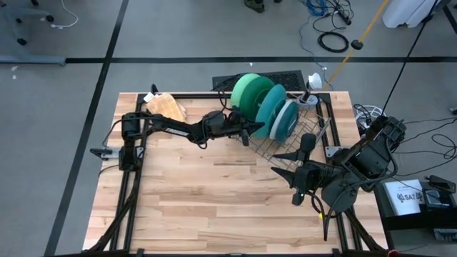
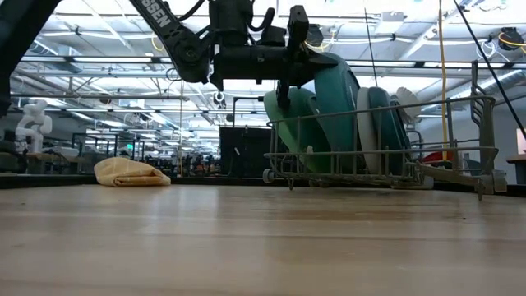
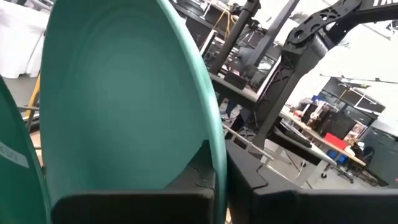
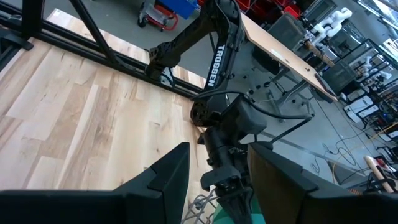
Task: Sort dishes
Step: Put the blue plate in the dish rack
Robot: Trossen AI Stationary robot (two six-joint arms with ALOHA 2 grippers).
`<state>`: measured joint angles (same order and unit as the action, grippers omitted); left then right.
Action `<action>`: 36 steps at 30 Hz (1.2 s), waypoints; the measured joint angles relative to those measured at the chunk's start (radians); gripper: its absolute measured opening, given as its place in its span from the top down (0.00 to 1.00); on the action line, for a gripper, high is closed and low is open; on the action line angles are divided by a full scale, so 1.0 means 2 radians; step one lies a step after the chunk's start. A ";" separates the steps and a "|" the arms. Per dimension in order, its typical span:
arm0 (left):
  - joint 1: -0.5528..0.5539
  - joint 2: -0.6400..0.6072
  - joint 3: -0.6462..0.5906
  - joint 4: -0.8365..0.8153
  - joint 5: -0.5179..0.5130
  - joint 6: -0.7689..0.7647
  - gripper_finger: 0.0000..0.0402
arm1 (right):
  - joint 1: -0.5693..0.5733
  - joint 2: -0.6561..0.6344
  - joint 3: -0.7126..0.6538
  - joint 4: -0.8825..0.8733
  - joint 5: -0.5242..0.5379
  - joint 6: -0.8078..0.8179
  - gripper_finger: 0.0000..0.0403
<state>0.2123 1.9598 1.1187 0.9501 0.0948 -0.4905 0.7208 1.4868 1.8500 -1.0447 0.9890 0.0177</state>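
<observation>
A wire rack [image 1: 308, 127] at the table's far right holds several plates on edge: a light green one [image 1: 245, 93], a teal one [image 1: 270, 108] and a smaller teal one with a pale plate [image 1: 291, 120] behind it. My left gripper [image 1: 248, 130] reaches level from the table's left and is shut on the teal plate [image 3: 124, 106]. In the low view this plate [image 2: 339, 94] leans in the rack [image 2: 386, 160]. My right gripper [image 1: 293, 158] hangs open above the table, on the near side of the rack, touching nothing. My left gripper pinches the teal plate's rim [image 3: 215, 140] between its two fingers, one finger [image 3: 186, 186] on the hollow face and the other [image 3: 261, 186] on the back. The fingers come level from the table's left. The plate stands on edge, tilted, its lower part down in the rack.
A tan cloth [image 1: 166, 107] lies bunched at the table's far left. A darker green plate [image 3: 15, 162] stands close beside the held one. The near half of the wooden table [image 1: 214, 207] is bare. A black frame [image 1: 128, 185] runs along the table's edges.
</observation>
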 joint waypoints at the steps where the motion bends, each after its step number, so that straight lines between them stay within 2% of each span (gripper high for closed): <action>1: 0.000 0.000 0.000 -0.001 -0.001 0.000 0.96 | 0.000 0.000 0.000 0.000 0.000 0.000 0.61; 9: -0.003 0.000 0.000 -0.007 -0.007 -0.001 0.73 | 0.000 0.000 0.000 0.000 0.000 0.007 0.61; 19: 0.000 -0.007 0.000 -0.015 0.040 -0.001 0.44 | 0.000 0.000 0.000 -0.002 0.000 0.011 0.61; 24: 0.001 -0.021 0.000 -0.017 0.043 0.012 0.31 | 0.000 0.000 0.000 -0.002 -0.003 0.012 0.61; 27: 0.002 -0.034 0.000 -0.023 0.044 0.030 0.28 | 0.000 0.000 0.000 -0.002 -0.013 0.012 0.61; 36: 0.002 -0.078 0.000 -0.080 0.014 0.083 0.28 | 0.000 0.000 0.000 -0.002 -0.013 0.012 0.61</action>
<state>0.2159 1.8040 1.1180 0.7899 0.1232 -0.3249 0.7208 1.4872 1.8500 -1.0477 0.9623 0.0414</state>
